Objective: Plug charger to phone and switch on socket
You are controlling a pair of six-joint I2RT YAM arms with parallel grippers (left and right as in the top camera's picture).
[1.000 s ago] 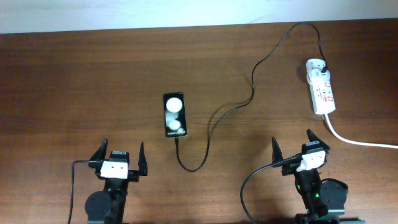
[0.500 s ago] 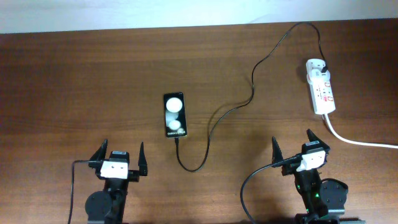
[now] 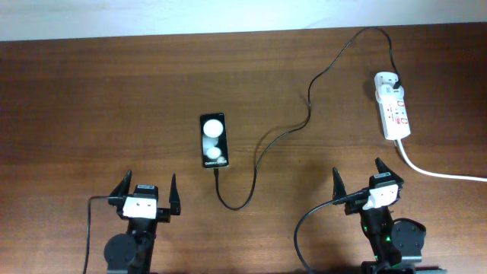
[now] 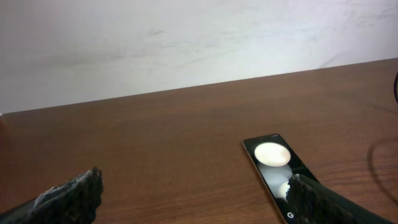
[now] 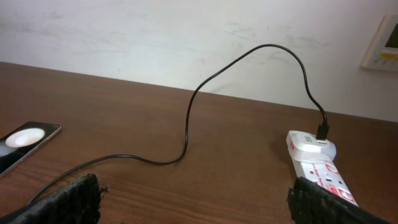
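The black phone lies flat at the table's centre, also in the left wrist view and at the left edge of the right wrist view. The black charger cable runs from the phone's near end, where its tip sits, in a loop up to its plug in the white socket strip, also seen in the right wrist view. My left gripper is open and empty, near the front edge left of the phone. My right gripper is open and empty, in front of the socket.
The socket's thick white cord runs off the right edge. A white wall stands behind the wooden table's far edge, with a wall plate at the right.
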